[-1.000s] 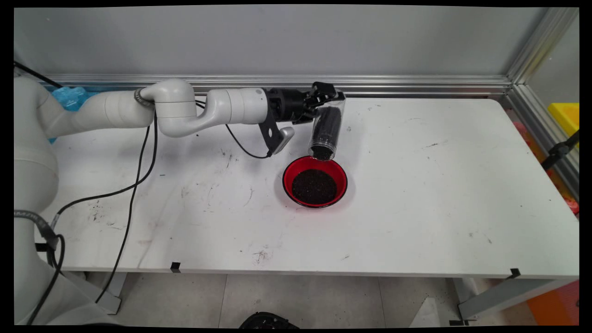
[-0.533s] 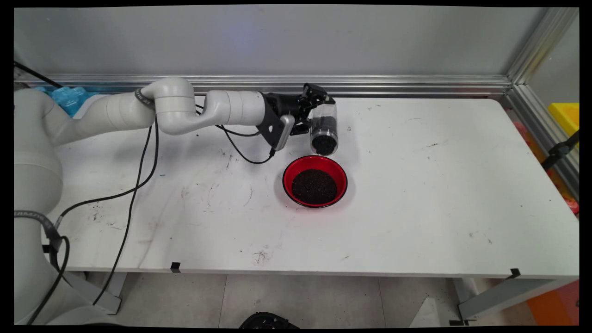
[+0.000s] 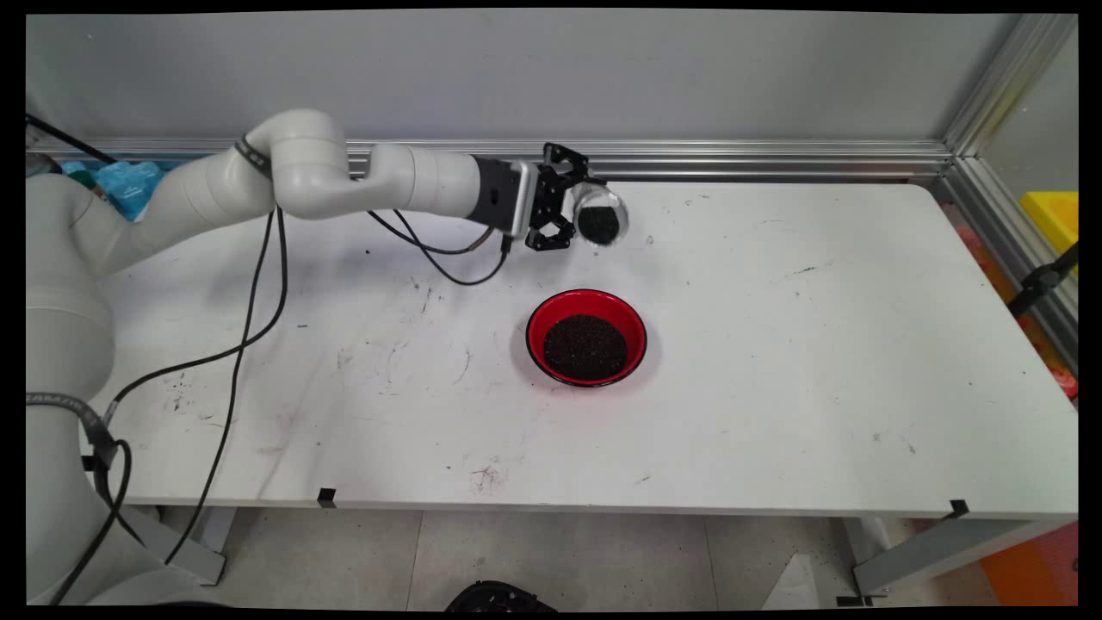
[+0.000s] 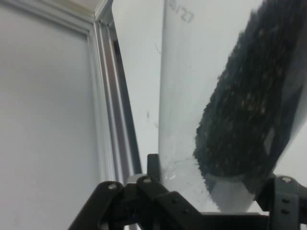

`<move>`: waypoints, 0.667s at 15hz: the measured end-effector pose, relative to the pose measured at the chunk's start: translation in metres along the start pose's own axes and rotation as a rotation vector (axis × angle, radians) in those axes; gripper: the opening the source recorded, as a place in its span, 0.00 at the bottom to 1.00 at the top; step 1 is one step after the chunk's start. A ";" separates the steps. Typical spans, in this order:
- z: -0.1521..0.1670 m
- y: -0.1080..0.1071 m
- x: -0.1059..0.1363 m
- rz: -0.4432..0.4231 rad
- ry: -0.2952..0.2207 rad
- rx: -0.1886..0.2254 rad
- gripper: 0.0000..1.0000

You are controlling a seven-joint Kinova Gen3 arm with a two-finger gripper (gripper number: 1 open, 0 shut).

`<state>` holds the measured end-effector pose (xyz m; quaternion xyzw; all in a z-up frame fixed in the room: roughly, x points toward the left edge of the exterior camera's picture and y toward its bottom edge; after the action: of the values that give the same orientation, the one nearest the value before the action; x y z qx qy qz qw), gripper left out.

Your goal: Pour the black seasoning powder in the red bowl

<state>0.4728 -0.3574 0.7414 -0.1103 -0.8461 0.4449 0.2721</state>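
Here I had the gripper [image 3: 578, 213] clamped on a clear plastic jar [image 3: 598, 220], its fingers [image 3: 555, 158] closed onto the jar's sides with the jar filling the gap between them. I held the jar in the air, tipped well over so that its round end faced my standing camera, and I could see dark granules [image 3: 597, 225] inside it. Through the hand camera the jar [image 4: 216, 96] rose straight up from the black linkage [image 4: 158, 201], and the granules [image 4: 244, 110] lay heaped along one side of its clear wall, leaving the other side bare.

Taking the red bowl [image 3: 586, 337] as my landmark: the jar hung above the table beyond the bowl's far rim, apart from it and not over its opening. The bowl itself sat on the white table [image 3: 775, 344] and held a flat, dark layer of the same kind of granules [image 3: 585, 347]. The arm [image 3: 362, 176] reached in from the bowl's far left, lying nearly level above the table, with black cables [image 3: 250, 327] drooping from it to the left of the bowl. Behind the bowl and the jar, an aluminium rail [image 3: 732, 158] ran along the foot of the grey wall [image 3: 551, 77], which also showed beside the jar in the hand camera.
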 end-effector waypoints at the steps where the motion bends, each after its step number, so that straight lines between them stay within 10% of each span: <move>1: -0.003 -0.004 -0.001 -0.054 0.000 -0.011 0.00; 10: -0.031 -0.036 -0.012 -0.497 0.012 -0.086 0.00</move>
<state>0.5019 -0.3620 0.7802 0.0872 -0.8637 0.3274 0.3731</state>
